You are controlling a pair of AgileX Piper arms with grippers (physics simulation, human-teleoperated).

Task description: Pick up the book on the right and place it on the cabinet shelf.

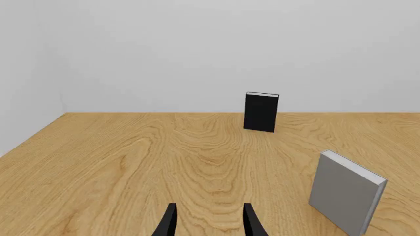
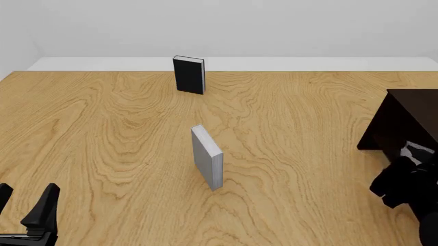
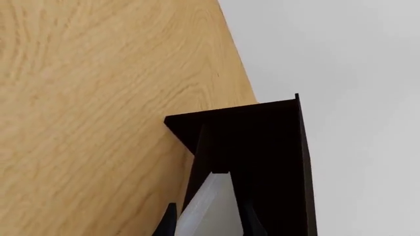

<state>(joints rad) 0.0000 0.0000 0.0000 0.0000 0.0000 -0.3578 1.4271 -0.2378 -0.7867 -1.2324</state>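
Observation:
The light-grey book [image 3: 211, 209] sits between the fingers of my right gripper [image 3: 210, 225], which is open around it. Its far end reaches into the dark opening of the almost black cabinet shelf [image 3: 269, 142]. In the front view only a pale patch of the book [image 2: 416, 151] shows against the cabinet [image 2: 403, 115] at the right edge, with my right gripper [image 2: 411, 161] and arm right below it. My left gripper [image 2: 26, 199] [image 1: 210, 221] stands open and empty near the table's front left corner.
A second grey book [image 2: 206, 158] [image 1: 345, 191] stands upright mid-table. A black book [image 2: 188, 75] [image 1: 262, 112] stands upright near the far edge. The wooden table [image 2: 102, 128] spreads wide between them, with a white wall behind.

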